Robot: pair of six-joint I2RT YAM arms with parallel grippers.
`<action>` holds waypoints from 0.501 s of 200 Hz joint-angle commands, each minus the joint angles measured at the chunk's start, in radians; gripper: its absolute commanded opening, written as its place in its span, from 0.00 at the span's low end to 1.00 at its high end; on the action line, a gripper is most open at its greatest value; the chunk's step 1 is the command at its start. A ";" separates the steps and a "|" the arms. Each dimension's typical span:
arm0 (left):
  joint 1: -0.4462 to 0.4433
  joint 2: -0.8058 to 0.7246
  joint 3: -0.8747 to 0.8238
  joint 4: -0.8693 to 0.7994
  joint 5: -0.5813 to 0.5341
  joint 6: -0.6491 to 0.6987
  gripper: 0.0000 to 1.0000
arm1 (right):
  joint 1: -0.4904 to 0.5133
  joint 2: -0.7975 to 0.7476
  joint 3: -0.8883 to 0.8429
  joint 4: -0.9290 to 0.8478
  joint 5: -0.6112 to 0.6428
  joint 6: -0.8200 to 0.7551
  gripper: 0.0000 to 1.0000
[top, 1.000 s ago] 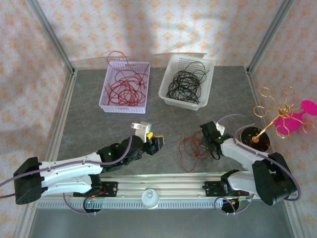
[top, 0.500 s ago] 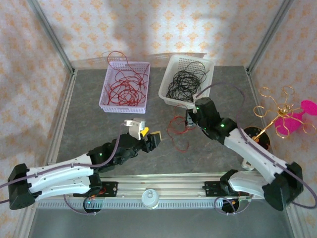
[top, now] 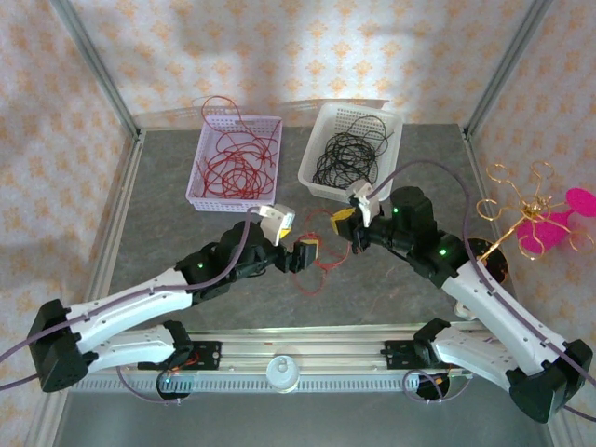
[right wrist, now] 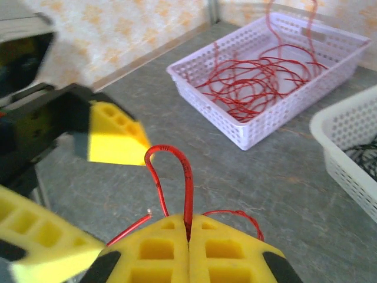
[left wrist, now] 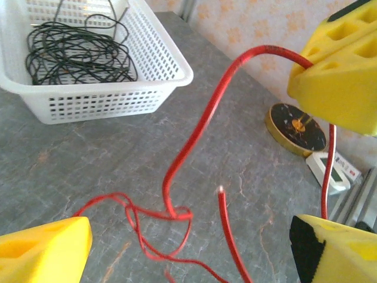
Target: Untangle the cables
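Room: walls (top: 307, 56) papered in a pale print with orange motifs; slanting metal frame posts (top: 96, 65) stand at the corners.
Tabletop: a grey, stone-mottled surface (top: 168, 223), matt, with a metal rail (top: 307, 337) along the near edge.
Lilac basket: a perforated tray (top: 231, 204) just beyond the left tool, holding looped red wires (top: 235, 163).
White basket: a perforated tray (top: 340, 193) just beyond the right tool, holding coiled black wires (top: 345, 163).
Ornament: a gold wire tree (top: 521, 200) with a pink piece, well out to the right tool's side.
Disc: a round black base (left wrist: 294, 128) on the tabletop, behind the right tool.
Left tool: (top: 304, 252) yellow fingers spread wide with nothing gripped, facing the right tool at close range.
Right tool: (right wrist: 188, 236) yellow pads pressed together, pinching a strand.
Red wire: (right wrist: 188, 194) arches up from the right tool's pads, and its loose curls lie on the tabletop between the two tools.
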 commanded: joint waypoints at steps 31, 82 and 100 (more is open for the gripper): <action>0.060 0.038 0.048 0.020 0.082 0.085 0.86 | 0.008 -0.020 -0.002 -0.016 -0.156 -0.113 0.00; 0.080 0.066 0.083 0.028 0.148 0.145 0.57 | 0.008 -0.028 -0.008 -0.017 -0.175 -0.136 0.00; 0.081 0.062 0.093 0.030 0.148 0.150 0.42 | 0.008 -0.018 -0.003 -0.026 -0.148 -0.146 0.00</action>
